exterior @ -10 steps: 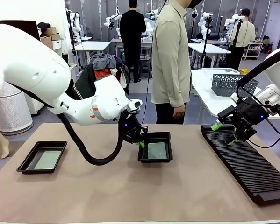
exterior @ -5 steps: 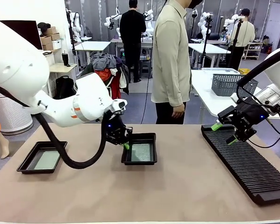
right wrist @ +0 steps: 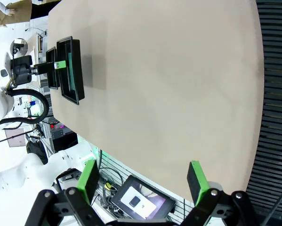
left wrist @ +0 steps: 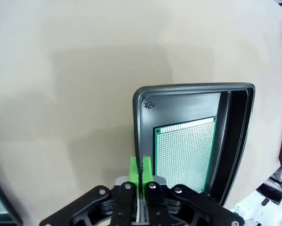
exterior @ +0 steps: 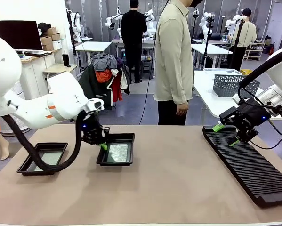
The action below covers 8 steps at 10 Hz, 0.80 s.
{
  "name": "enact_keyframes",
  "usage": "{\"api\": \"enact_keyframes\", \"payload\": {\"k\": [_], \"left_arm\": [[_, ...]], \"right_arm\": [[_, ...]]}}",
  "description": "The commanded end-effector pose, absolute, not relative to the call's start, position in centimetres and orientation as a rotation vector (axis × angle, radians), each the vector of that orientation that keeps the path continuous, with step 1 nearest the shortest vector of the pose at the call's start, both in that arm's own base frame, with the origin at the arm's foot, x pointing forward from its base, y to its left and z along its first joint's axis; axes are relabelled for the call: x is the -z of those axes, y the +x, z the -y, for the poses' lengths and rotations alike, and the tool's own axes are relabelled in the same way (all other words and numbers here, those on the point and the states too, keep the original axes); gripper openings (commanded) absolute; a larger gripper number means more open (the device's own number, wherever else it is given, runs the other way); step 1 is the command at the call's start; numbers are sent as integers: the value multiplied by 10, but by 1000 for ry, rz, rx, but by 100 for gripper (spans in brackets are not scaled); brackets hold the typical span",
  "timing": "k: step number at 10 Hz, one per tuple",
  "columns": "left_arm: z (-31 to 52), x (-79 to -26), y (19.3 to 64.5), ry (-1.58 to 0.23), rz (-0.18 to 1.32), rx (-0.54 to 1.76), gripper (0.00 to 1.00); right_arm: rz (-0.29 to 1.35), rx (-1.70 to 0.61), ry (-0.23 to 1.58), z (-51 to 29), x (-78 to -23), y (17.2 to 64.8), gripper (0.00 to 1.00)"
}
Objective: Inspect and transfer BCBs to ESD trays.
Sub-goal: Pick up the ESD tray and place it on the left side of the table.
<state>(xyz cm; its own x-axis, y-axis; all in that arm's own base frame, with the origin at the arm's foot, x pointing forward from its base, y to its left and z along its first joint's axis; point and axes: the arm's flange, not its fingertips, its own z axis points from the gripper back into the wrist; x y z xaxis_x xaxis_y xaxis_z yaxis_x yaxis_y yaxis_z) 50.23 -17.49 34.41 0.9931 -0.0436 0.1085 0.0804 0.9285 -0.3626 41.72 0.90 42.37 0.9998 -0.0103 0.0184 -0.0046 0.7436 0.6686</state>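
Keep the left pincer (exterior: pixel 102 145) pinched on the near-left rim of the carried tray (exterior: pixel 116 153), BCB (exterior: pixel 118 152) flat inside, and slide it level toward the resting tray (exterior: pixel 42 158); leave the right pincer (exterior: pixel 227 135) spread over the rack (exterior: pixel 251 165).

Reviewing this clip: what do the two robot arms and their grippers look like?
Both arms are glossy white with rounded joints. The left arm has orange marks and a thick black hose; thin black cables trail from the right arm. The left gripper and right gripper are black with green pads.
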Motion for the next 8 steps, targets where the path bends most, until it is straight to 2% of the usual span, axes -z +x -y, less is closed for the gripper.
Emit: {"api": "enact_keyframes", "payload": {"k": [1,8], "left_arm": [[143,-340,494,-401,103,69,3],[73,-324,490,-372,85,21,3]], "right_arm": [[11,22,721,-9,-426,416,100],[11,22,721,-9,-426,416,100]]}}
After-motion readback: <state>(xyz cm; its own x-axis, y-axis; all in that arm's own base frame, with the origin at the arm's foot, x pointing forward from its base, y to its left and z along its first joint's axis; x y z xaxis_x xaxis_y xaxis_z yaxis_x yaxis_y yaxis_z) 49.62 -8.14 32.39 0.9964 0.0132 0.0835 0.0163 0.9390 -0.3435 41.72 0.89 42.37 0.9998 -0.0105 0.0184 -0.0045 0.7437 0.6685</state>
